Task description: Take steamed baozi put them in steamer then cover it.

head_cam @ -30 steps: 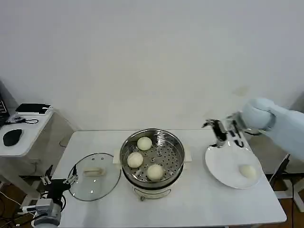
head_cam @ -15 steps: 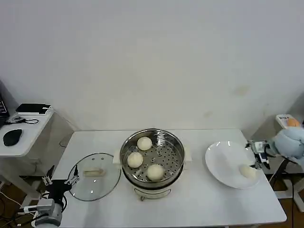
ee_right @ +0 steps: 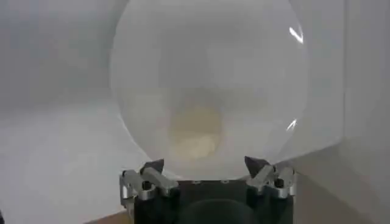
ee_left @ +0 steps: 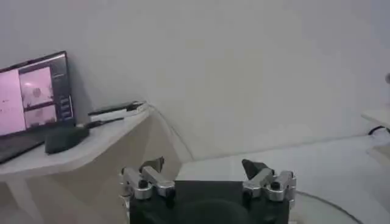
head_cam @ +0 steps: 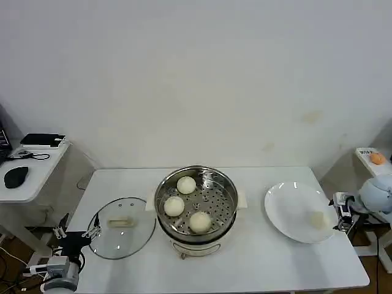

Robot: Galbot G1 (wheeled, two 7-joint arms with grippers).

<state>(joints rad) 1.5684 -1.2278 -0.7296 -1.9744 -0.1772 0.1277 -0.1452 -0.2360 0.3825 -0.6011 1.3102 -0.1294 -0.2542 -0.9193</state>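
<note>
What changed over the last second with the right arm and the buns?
The right gripper swung from above the plate's far edge out past its right side and now sits open, aimed at the last bun. Nothing was grasped. Three buns in the steamer, the lid and the left gripper stayed put.

The large round shiny stainless-steel steamer pot (head_cam: 196, 208) stands open, well to the left of the right gripper (head_cam: 342, 212), with three small round cream-white dough baozi (head_cam: 186, 184) on its perforated tray. The fourth baozi (head_cam: 316, 220) lies apart, just in front of that gripper's spread fingers. The round clear glass cover (head_cam: 122, 226) lies flat, handle up, just beside the left gripper (head_cam: 76, 233).
</note>
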